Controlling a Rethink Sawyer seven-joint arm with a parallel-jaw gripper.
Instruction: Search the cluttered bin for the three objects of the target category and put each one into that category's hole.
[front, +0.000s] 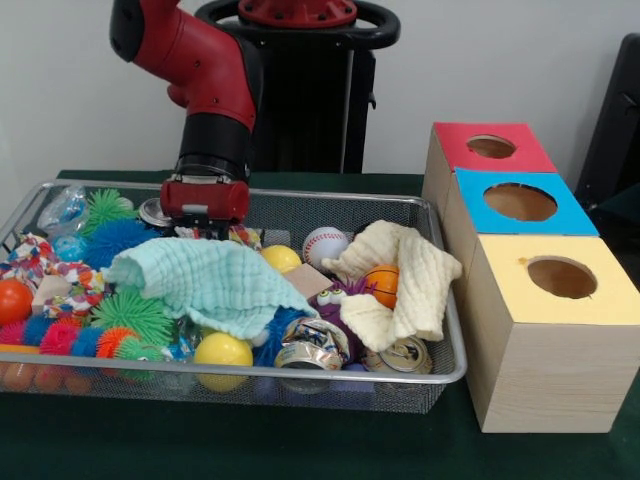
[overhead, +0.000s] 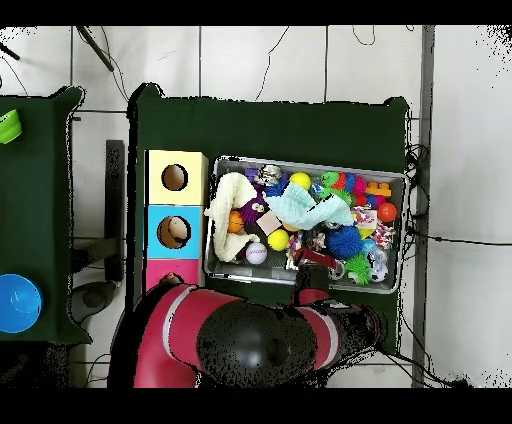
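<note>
The wire mesh bin (front: 300, 193) is full of clutter; it also shows in the overhead view (overhead: 305, 161). My gripper (front: 205, 232) is lowered into the bin's far side, just behind a mint green cloth (front: 205, 280) that hides its tips. From above the gripper (overhead: 308, 262) sits at the bin's edge nearest the robot. No duck or tiger shows; only a purple toy with eyes (front: 335, 300) peeks out beside the cream cloth (front: 405, 275). The red-topped box's hole (front: 491, 146) stands open at the far right.
The blue-topped box (front: 520, 202) and yellow-topped box (front: 560, 277) stand in front of the red one. The bin holds yellow balls (front: 222, 352), a baseball (front: 323, 245), an orange ball (front: 383, 283), crushed cans (front: 310, 350) and spiky balls (front: 130, 315).
</note>
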